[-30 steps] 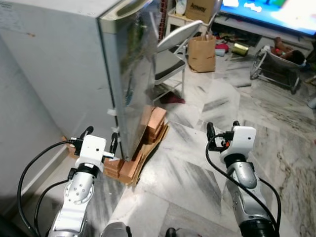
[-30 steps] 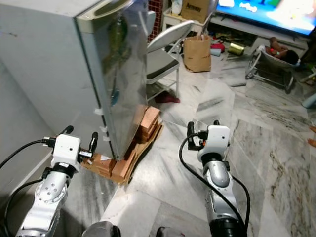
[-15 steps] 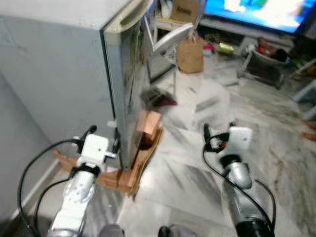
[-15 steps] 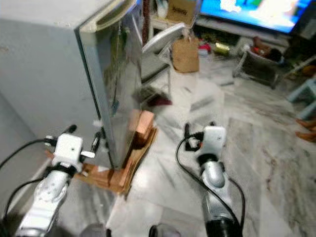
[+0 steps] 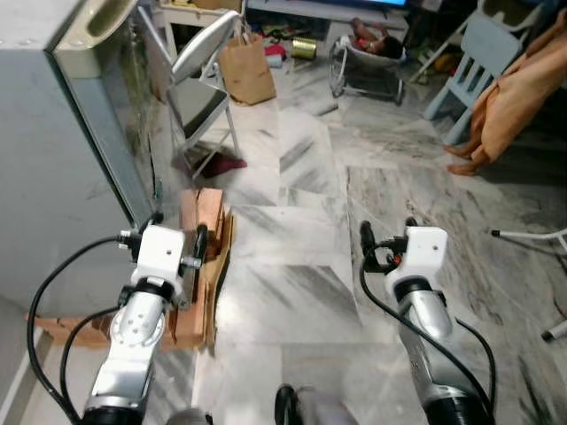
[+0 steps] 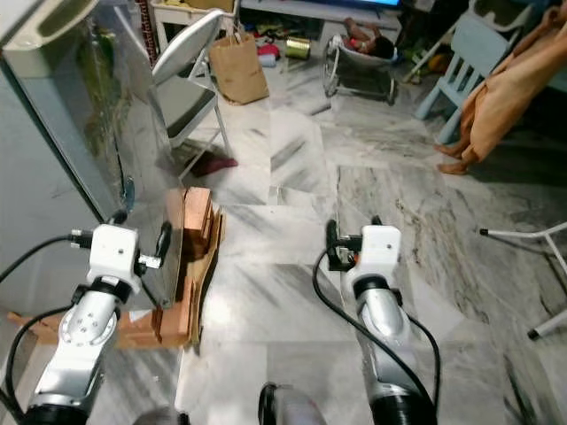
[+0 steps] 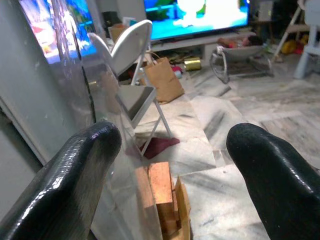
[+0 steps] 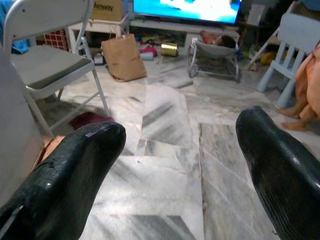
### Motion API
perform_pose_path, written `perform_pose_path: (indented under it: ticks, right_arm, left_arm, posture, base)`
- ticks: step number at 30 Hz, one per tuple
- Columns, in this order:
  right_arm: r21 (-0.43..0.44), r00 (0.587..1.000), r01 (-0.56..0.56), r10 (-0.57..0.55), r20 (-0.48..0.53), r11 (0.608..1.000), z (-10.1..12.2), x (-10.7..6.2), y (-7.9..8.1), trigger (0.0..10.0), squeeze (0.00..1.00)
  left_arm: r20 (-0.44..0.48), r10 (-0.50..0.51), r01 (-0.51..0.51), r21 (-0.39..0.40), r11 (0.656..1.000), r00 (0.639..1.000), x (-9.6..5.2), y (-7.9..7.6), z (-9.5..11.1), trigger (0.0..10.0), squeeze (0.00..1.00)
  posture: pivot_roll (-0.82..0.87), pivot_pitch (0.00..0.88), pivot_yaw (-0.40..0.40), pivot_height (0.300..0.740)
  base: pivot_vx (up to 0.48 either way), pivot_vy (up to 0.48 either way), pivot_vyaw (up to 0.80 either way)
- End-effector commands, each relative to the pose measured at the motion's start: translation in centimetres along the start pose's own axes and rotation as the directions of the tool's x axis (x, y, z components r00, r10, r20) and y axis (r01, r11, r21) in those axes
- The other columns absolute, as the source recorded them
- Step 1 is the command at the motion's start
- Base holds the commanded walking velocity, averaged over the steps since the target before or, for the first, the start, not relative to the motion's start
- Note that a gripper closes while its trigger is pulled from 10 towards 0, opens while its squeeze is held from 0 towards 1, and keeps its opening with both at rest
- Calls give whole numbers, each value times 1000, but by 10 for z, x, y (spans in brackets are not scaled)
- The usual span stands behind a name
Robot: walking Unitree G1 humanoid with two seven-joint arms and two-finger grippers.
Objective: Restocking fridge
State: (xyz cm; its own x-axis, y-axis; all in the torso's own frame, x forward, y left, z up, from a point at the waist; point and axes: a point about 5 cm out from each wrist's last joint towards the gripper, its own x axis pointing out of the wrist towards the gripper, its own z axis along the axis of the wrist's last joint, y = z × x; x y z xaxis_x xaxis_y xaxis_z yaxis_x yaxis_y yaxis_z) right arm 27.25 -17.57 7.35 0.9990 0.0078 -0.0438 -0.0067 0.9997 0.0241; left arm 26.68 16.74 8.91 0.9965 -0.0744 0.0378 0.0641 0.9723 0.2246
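Grey fridge (image 5: 53, 133), door closed, stands at the robot's left on wooden blocks (image 5: 199, 257). Left end effector (image 5: 173, 243), fingers spread and empty, hovers beside its lower door edge. Right end effector (image 5: 385, 239), likewise released, hangs over marble floor (image 5: 292, 204). A folding chair (image 5: 199, 80) stands beyond the fridge.

Fridge (image 5: 53, 133) left, folding chair (image 5: 199, 84) behind

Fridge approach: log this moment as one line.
fridge door shut, on wooden blocks | left gripper open, beside fridge | right gripper open, over floor | nothing held
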Motion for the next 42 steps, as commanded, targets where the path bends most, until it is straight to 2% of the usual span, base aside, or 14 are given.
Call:
perform_pose_path:
  ticks: [1,6,11,12,16,26,30,31,33,34,36,39,40,42]
  right_arm:
    - [-2,1000,-4,4,20,1000,7,2,0,10000,0]
    - [-7,1000,-5,5,18,1000,8,-1,-3,10000,0]
    - [-18,1000,-5,5,9,1000,8,-9,-7,10000,0]
    - [-18,1000,-5,5,9,1000,8,-9,-7,10000,0]
    - [-23,1000,-3,3,1,1000,9,-13,-8,10000,0]
    - [-26,1000,1,-2,-14,1000,7,-16,-10,10000,0]
    - [-45,997,0,-4,-75,999,-6,-26,-14,10000,0]
    - [-61,994,0,-6,-108,998,-12,-30,-17,10000,0]
    - [-80,987,6,-19,-159,997,-22,-38,-24,10000,0]
    - [-91,981,4,-21,-192,996,-28,-42,-27,10000,0]
    - [-87,979,3,-21,-203,996,-31,-43,-28,10000,0]
    - [-83,977,-9,-9,-212,996,-32,-40,-25,10000,0]
    - [-83,977,-9,-9,-212,996,-32,-40,-25,10000,0]
    - [-85,977,-20,2,-213,996,-31,-38,-21,10000,0]
  left_arm:
    - [-66,71,-72,-19,997,995,0,11,-11,10000,0]
    - [-78,135,-135,11,991,988,11,22,-11,10000,0]
    - [-83,186,-188,-25,982,979,31,33,-6,10000,0]
    - [-83,186,-188,-25,982,979,31,33,-6,10000,0]
    - [-63,157,-160,-44,986,986,51,29,2,10000,0]
    - [-59,129,-133,-57,990,990,68,24,10,10000,0]
    - [-40,79,-81,-44,996,996,80,17,17,10000,0]
    - [13,-9,9,-7,1000,1000,84,4,29,10000,0]
    - [107,-199,197,26,980,974,87,-34,54,10000,0]
    - [172,-345,347,22,938,923,83,-71,74,10000,0]
    - [227,-480,489,20,872,847,71,-110,89,10000,0]
    - [272,-580,607,-20,795,768,55,-154,100,10000,0]
    - [272,-580,607,-20,795,768,55,-154,100,10000,0]
    - [285,-602,637,-42,769,746,50,-170,103,10000,0]
  posture:
    - [79,92,-100,740]
    - [65,110,-109,740]
    - [44,126,-111,740]
    - [44,126,-111,740]
    - [30,141,-112,740]
    - [30,152,-107,740]
    - [31,155,-107,740]
    - [32,156,-109,740]
    - [35,158,-109,740]
    - [41,157,-109,740]
    - [43,155,-106,740]
    - [36,150,-105,740]
    - [36,150,-105,740]
    - [34,149,-104,740]
  base:
    - [0,0,0]
    - [0,0,0]
    - [0,0,0]
    - [0,0,0]
    - [0,0,0]
    - [0,0,0]
    - [0,0,0]
    - [0,0,0]
    - [0,0,0]
    - [0,0,0]
    - [0,0,0]
    - [0,0,0]
    - [0,0,0]
    - [0,0,0]
